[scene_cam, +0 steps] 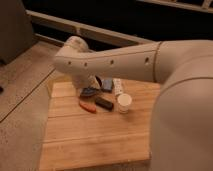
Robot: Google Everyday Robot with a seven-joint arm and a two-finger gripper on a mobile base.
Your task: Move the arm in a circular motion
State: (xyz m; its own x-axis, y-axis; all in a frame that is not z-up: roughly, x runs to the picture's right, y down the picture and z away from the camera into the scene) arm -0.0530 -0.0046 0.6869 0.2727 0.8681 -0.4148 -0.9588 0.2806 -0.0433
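Arm [115, 62] stretched across the desk [90, 140] from the right, gripper [91, 81] hung near the far-left corner.
The cream arm is seen laid out leftward above the wooden desk, its bulky near segment filling the right side. At its far end the gripper is pointed downward and largely hidden by the arm; open or closed cannot be told. Beside it, by the far edge, a dark object [89, 92], an orange-red item [87, 106], a dark block [104, 103] and a white cup [124, 102] are clustered.

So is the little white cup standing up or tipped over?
Standing up: the white cup shows its round top on the wooden table. The gripper hangs under the arm, left of it in view.
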